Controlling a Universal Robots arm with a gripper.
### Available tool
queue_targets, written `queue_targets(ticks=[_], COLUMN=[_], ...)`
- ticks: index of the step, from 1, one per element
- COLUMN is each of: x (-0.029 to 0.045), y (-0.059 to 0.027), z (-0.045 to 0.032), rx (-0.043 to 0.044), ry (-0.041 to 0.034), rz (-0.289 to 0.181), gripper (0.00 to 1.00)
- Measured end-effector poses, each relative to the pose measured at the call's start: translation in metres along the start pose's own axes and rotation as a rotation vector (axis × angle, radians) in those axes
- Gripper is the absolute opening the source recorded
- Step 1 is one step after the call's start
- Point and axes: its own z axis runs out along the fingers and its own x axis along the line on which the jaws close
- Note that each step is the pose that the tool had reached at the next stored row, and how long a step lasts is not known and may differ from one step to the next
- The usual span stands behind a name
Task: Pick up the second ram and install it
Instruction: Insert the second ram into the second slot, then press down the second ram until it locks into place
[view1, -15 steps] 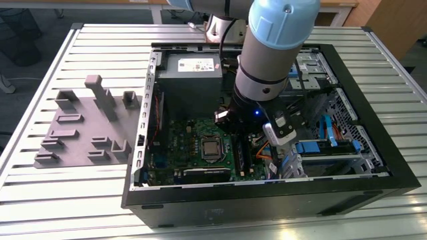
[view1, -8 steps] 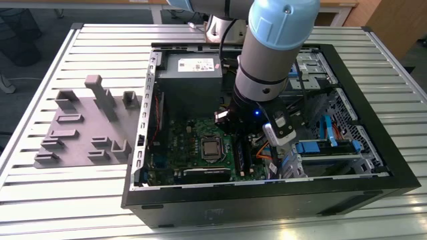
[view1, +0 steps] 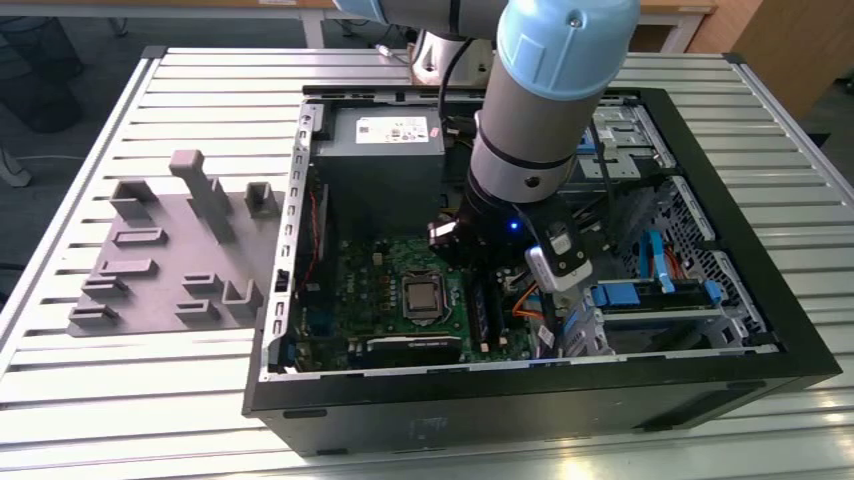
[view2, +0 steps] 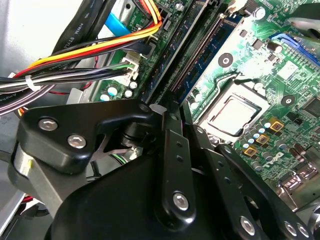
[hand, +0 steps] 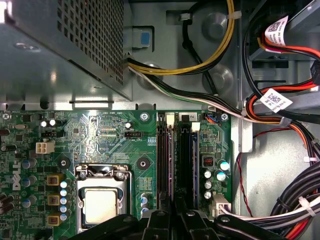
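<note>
Exterior view: we see the gripper (view1: 470, 262) down inside the computer case (view1: 747, 330) over the motherboard (view1: 387, 285), grey tray (view1: 160, 250) on the slatted table (view1: 120, 400) at that view's left. In the first wrist view the second ram (hand: 171, 165) stands in a slot beside the CPU socket (hand: 102, 197), fingers closed on it; cable bundles (hand: 280, 105) crowd nearby.

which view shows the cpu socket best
The first wrist view: the cpu socket faces the camera squarely, beside the ram slots. The second wrist view shows it tilted, beyond the gripper's links. In the exterior view it is small and distant.
</note>
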Motion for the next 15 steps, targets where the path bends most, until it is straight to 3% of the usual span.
queue_targets(ticks=[3, 8, 15], x=[0.0000, 0.0000, 0.0006], y=[0.0000, 0.0000, 0.0004], z=[0.0001, -0.0016, -0.0171], rx=[-0.0001, -0.0001, 0.0001], ry=[-0.0001, -0.0001, 0.0003], rz=[0.000, 0.000, 0.000], gripper=[0.27, 0.27, 0.27])
